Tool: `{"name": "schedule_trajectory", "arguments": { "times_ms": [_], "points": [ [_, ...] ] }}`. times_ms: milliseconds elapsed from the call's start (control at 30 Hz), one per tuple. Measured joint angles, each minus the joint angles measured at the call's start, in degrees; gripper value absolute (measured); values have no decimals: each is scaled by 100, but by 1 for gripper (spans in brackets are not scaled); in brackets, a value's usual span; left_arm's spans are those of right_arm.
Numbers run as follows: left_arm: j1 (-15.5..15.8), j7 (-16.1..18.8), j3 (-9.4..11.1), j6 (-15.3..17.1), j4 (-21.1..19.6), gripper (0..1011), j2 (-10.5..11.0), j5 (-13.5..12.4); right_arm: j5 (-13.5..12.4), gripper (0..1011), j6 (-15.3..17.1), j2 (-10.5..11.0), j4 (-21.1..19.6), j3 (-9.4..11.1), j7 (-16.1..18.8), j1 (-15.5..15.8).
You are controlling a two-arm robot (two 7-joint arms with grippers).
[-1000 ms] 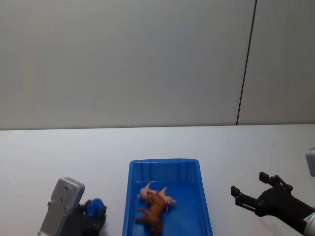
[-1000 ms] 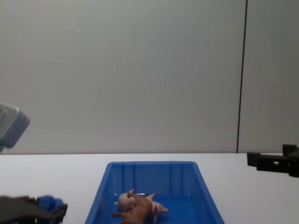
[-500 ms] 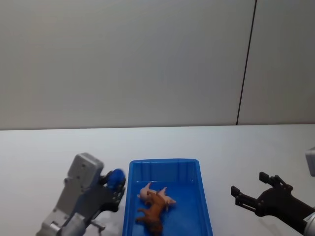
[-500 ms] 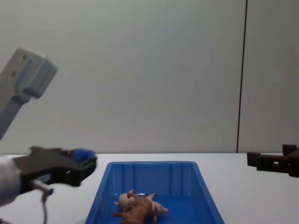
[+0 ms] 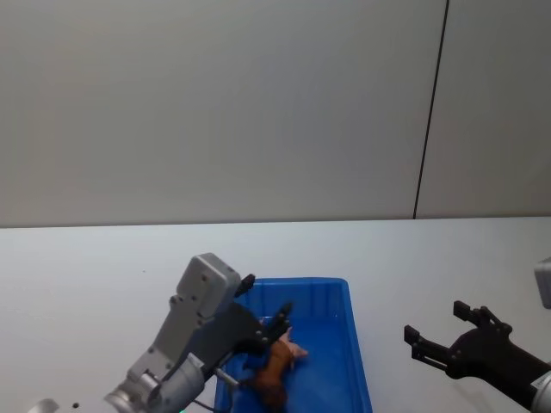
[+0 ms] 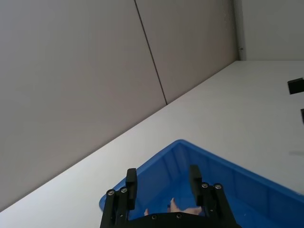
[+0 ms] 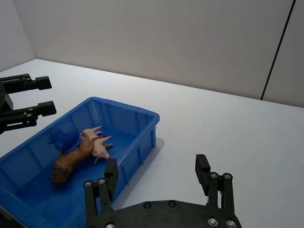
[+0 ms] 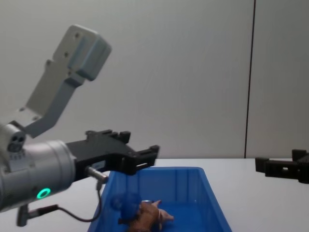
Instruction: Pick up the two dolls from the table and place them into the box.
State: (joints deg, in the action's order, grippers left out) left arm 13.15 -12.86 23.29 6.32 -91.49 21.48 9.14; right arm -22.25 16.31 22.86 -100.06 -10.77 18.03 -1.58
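Two dolls lie inside the box (image 7: 142,124), and we see them best from the right wrist camera: the pig (image 7: 95,142) is pale pink, on its side with its legs sticking out, and the lion (image 7: 66,164) is brown with a darker mane, stretched out touching the pig. Their bodies form one line running roughly along the box's long axis, the lion's maned head toward the robot's end and the pig toward the far wall. The box is bright blue with sloped, ribbed inner walls and sits on the white table (image 5: 86,267), its long axis pointing away from the robot. A small blue object (image 8: 126,203) is in the box beside the lion in the chest view; we cannot tell what it is. Our left gripper (image 8: 140,157) hovers above the box's left part, jaws spread apart and holding nothing. Our right gripper (image 5: 439,331) rests off to the right of the box, well apart from it, jaws likewise released and empty.
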Motion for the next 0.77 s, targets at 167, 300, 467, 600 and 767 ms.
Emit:
{"name": "schedule_trajectory", "arguments": {
  "times_ms": [167, 300, 467, 600, 767],
  "points": [
    [76, -155, 59, -125, 59, 813, -109, -72, 0, 1001, 0, 0, 0, 0, 0, 0],
    [102, -234, 82, -235, 71, 917, -149, -102, 0, 1001, 0, 0, 0, 0, 0, 0],
    [90, -264, 83, -390, 51, 1003, -141, -103, 0, 1001, 0, 0, 0, 0, 0, 0],
    [68, -273, 75, -491, 20, 1003, -122, -98, 0, 1001, 0, 0, 0, 0, 0, 0],
    [48, -284, 64, -593, -13, 1003, -103, -81, 0, 1001, 0, 0, 0, 0, 0, 0]
  ]
}}
